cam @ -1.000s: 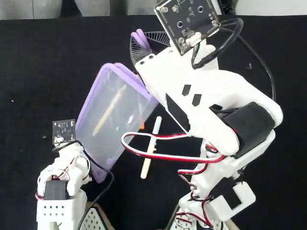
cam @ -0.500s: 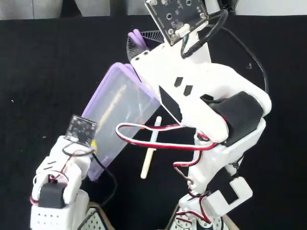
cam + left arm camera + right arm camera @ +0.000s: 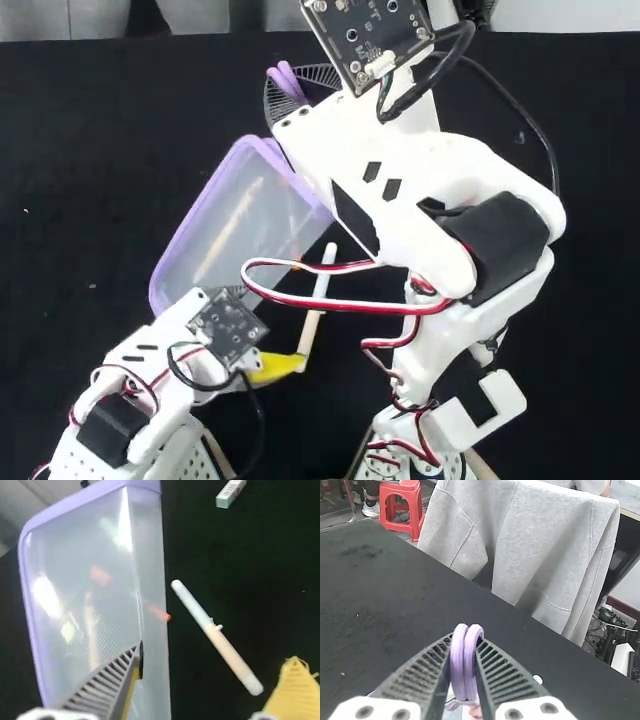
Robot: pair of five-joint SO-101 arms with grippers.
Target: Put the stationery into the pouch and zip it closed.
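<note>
The translucent pouch (image 3: 240,225) with a purple rim hangs tilted above the black table, a pencil (image 3: 232,228) and something orange inside it. My right gripper (image 3: 466,652) is shut on the pouch's purple loop (image 3: 284,76) at its far end. A white and beige pen (image 3: 314,308) lies on the table beside the pouch's lower edge. My left gripper (image 3: 215,655) is open just short of the pen (image 3: 216,636), its grey finger (image 3: 112,677) over the pouch (image 3: 85,605) and its yellow finger (image 3: 295,687) on the pen's other side.
A small white and green box (image 3: 231,492) lies on the table farther off. The right arm's white body (image 3: 440,240) and its red and white cables (image 3: 330,300) hang over the pen and the table's middle. A grey garment (image 3: 520,545) hangs behind the table.
My left arm has swung towards the near side and to the right, from beside the pouch's near corner to the pen. The right arm shifted slightly left, the pouch still held.
</note>
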